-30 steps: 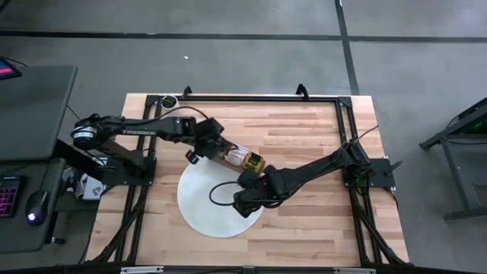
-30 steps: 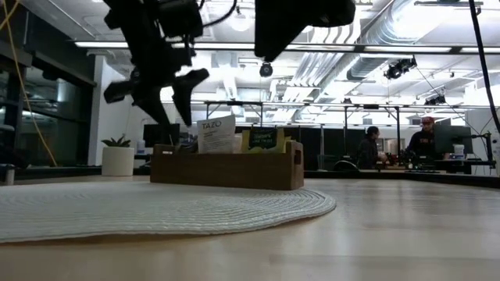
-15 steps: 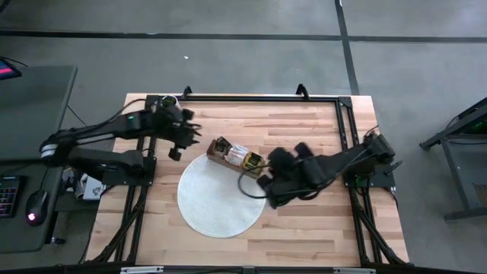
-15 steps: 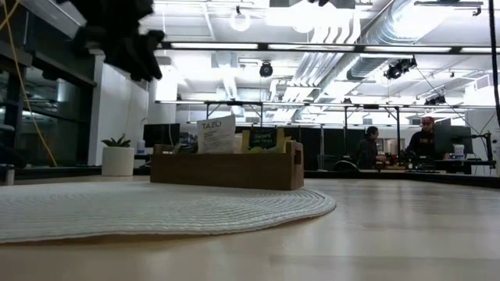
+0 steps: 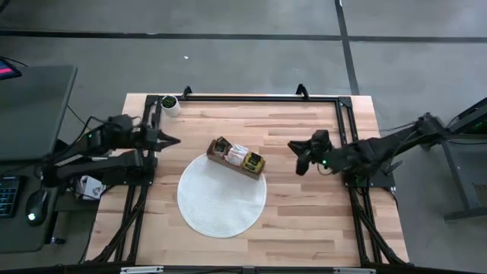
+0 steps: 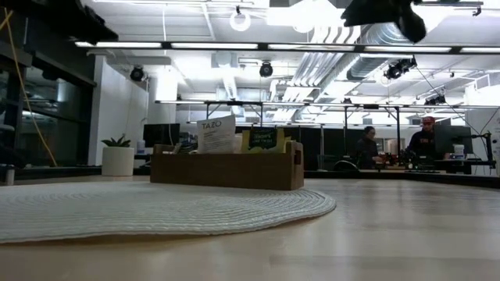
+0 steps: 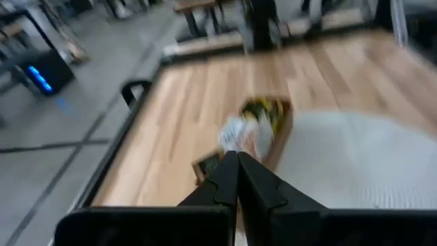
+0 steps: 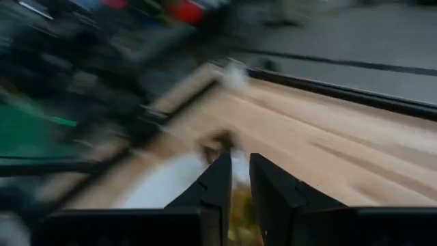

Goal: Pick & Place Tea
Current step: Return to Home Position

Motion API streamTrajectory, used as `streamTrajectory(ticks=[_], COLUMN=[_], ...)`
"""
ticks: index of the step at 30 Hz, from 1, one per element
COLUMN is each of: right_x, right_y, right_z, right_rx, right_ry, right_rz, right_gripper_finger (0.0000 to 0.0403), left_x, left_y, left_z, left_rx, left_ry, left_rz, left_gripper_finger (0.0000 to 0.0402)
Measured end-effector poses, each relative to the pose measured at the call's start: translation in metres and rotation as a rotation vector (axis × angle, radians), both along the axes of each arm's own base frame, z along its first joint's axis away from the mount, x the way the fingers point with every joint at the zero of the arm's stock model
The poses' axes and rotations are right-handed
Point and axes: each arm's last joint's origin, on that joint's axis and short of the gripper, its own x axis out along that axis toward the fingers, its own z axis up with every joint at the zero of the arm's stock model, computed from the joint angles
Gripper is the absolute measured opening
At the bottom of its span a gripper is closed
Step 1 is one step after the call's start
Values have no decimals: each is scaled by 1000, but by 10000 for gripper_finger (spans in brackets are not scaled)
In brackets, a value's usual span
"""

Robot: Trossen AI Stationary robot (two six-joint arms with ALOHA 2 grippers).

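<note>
The tea packets stand upright in a brown wooden tray (image 5: 228,162) near the table's middle. Among them are a white one (image 5: 237,154) (image 6: 217,134) and a yellow-green one (image 5: 253,162) (image 6: 264,140). The tray's near side sits on the far rim of the round white mat (image 5: 221,196). My left gripper (image 5: 172,139) (image 7: 237,158) is shut on nothing, raised near the table's left edge and pointing at the tray. My right gripper (image 5: 300,154) (image 8: 240,164) hovers right of the tray; a narrow gap shows between its fingers, with nothing in it.
A small white pot (image 5: 169,101) with a plant stands at the table's far left corner. A black frame (image 5: 259,97) runs along the far edge and both sides. Bare wood (image 5: 304,205) lies right of the mat. People sit in the room beyond.
Both arms have drawn back fast from the middle. My left gripper has gone up and away from over the tray toward the table's left edge and has shut. My right gripper has risen from the mat's right rim and gone toward the right edge. Tray and packets have stayed put.
</note>
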Motion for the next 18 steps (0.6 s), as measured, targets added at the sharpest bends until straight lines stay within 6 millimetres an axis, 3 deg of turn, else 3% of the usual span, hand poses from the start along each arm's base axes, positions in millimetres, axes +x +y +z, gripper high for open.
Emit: streamTrajectory(ticks=[6,10,18], right_x=[-21,-26,-33], right_y=[-30,-47,-77], right_z=[-41,-63,-77], right_rx=[-8,-17,-57], right_ry=[-371,-433,-505], right_rz=[160,174,194], right_gripper_finger=[39,29,24], left_x=[-10,-2,20], left_y=[-3,-1,7], left_z=[-7,-23,-60], left_rx=[-47,-84,-139], left_ry=[-178,-235,-362], left_rz=[28,34,46], left_gripper_finger=[1,0,0])
